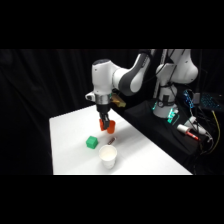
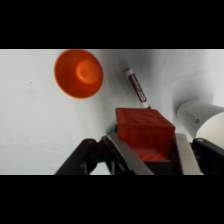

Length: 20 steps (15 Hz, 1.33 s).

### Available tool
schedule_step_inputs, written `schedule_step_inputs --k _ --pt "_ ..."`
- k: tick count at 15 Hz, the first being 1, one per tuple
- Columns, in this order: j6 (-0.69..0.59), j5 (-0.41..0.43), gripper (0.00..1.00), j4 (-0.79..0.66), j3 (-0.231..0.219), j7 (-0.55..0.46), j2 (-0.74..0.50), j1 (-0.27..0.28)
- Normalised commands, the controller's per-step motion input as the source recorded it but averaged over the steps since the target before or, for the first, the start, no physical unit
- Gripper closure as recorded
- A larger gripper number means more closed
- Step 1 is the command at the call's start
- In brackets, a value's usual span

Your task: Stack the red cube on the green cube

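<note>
So the red cube (image 2: 145,131) is pinched between the two fingers (image 2: 125,155) of my gripper (image 1: 104,123), and in the side view I see it hanging up off the white table (image 1: 150,155), not touching anything below. On the wrist cam the cube fills the middle, with a metal finger pressed on each side of it.

The green cube (image 1: 91,142) sits on the table down and to the left of the gripper in the side view, apart from it, nothing on top of it. I can't really pick it out on the wrist cam.

Right behind the held cube in the side view there's an orange-red cup (image 1: 110,124); the wrist cam shows it standing open side up (image 2: 78,73). A dark marker pen (image 2: 136,86) lies on the table between that cup and a white cup (image 1: 108,156), which stands near the table's front edge, just right of the green cube.
</note>
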Motion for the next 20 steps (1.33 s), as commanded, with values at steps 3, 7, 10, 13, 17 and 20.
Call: schedule_step_inputs --k 3,7,10,13,17,20 --pt "-0.02 0.244 0.74 0.37 0.119 -0.4 0.29 -0.183" --pt "-0.02 0.183 0.74 0.4 0.139 -0.3 0.36 -0.129" --pt "-0.02 0.042 0.74 0.38 0.092 -0.19 0.31 -0.06" --pt "-0.03 -0.041 0.74 0.33 0.038 -0.13 0.22 -0.028" --pt "-0.04 -0.073 0.74 0.28 0.006 -0.12 0.15 -0.022" --pt "-0.05 -0.05 0.74 0.23 0.017 -0.13 0.13 -0.043"
